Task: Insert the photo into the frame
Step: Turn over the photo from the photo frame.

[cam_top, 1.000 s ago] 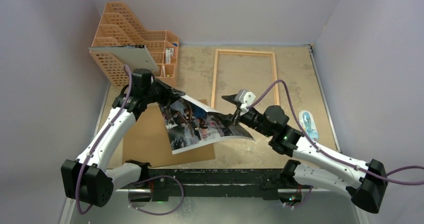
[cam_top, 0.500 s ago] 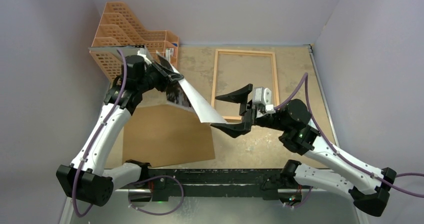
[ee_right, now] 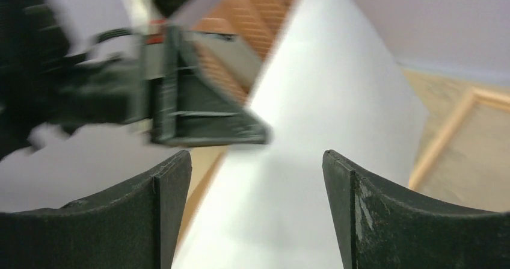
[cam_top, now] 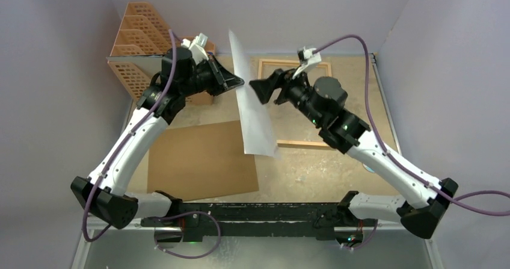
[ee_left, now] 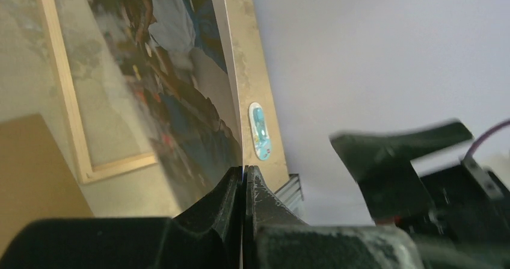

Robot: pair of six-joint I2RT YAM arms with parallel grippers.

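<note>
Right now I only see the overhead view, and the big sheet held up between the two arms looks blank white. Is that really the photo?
Observer: Yes. The left wrist camera faces its other side: a large glossy print of a street scene with people.
Operator: What is holding it?
Observer: The left claw, its fingers pinched shut on the print's edge.
Operator: And the other claw?
Observer: The right claw is open; its own camera shows both fingers wide apart, the print's white back ahead of them, nothing gripped.
</note>
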